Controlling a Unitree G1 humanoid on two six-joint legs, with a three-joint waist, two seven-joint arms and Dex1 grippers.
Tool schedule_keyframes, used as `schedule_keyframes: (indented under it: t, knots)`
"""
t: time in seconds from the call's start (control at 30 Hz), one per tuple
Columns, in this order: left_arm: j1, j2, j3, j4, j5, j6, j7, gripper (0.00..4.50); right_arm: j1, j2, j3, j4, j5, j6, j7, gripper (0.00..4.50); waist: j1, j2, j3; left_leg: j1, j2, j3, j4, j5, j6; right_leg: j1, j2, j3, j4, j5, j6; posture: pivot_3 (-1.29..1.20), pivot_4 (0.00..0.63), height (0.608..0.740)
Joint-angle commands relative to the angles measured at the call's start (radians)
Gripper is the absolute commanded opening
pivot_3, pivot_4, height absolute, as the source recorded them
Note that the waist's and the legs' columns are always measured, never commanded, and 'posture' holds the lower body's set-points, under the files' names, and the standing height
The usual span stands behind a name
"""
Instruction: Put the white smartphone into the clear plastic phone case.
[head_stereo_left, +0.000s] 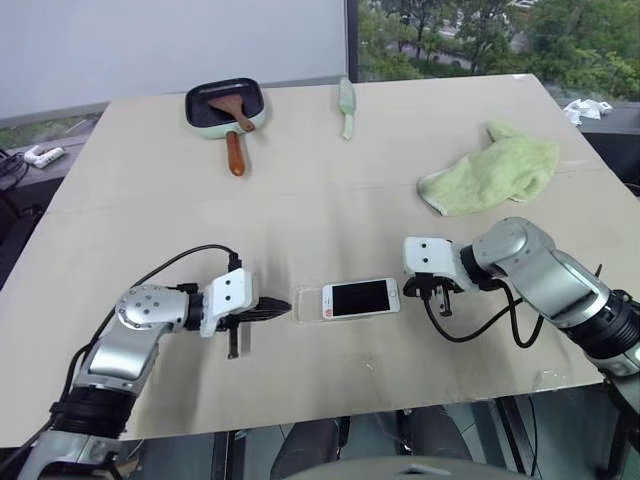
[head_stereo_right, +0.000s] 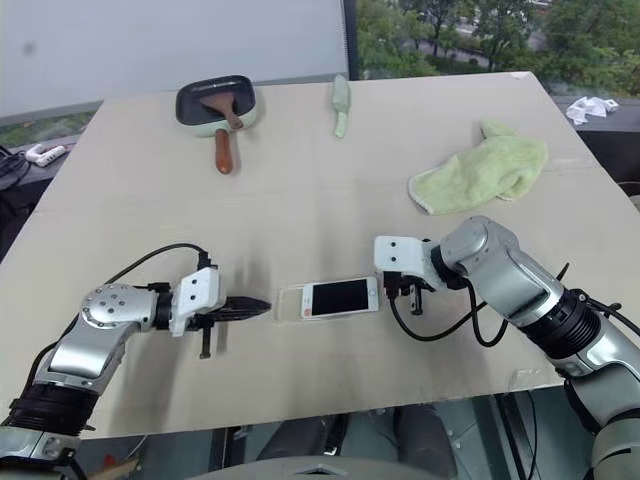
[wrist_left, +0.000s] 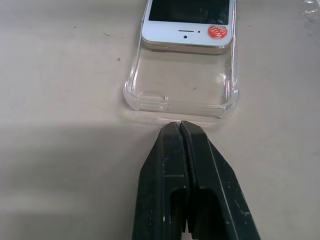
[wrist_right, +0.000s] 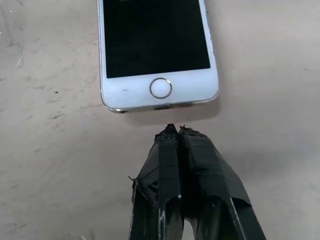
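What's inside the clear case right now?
The white smartphone lies partly in the clear plastic phone case, its red-marked end inside. The case's end near the left tool holds nothing. The phone covers the case floor beneath it.

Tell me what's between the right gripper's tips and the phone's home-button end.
Nothing: just a narrow strip of bare table separates the shut right gripper from the white smartphone, shown clearest in the right wrist view.

white smartphone (head_stereo_left: 360, 298) partly in clear plastic phone case (wrist_left: 181, 90), left pincer (wrist_left: 180, 126) and right pincer (wrist_right: 174, 130) at opposite ends
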Motion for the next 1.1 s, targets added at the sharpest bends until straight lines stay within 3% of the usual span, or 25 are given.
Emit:
schedule_keyframes:
  t: [0.03,0.7,1.1]
  knots:
    - [-0.016,-0.027,-0.036,-0.012,0.016,0.008,0.019,0.00,-0.023,-0.001,0.000,-0.044,-0.002,0.007,0.006,0.05,0.006,0.000,0.000,0.000,0.000,0.000,0.000,0.000,0.000,0.000,0.000,0.000,0.000,0.000,0.000,0.00,0.150,0.740]
    - [-0.134,-0.168,-0.124,-0.006,0.039,0.047,0.039,0.00,-0.059,0.071,0.048,-0.073,-0.013,0.084,-0.024,0.05,0.003,0.000,0.000,-0.001,-0.002,-0.004,0.002,0.000,0.000,0.001,-0.001,-0.003,0.000,0.000,0.000,0.00,0.150,0.740]
    - [-0.126,-0.146,-0.090,-0.041,0.023,0.081,0.035,0.00,-0.046,0.050,0.010,-0.055,-0.026,0.092,-0.046,0.05,0.010,0.000,0.000,0.000,-0.002,-0.004,0.002,0.000,0.000,0.001,-0.001,-0.003,0.000,0.000,0.000,0.00,0.150,0.740]
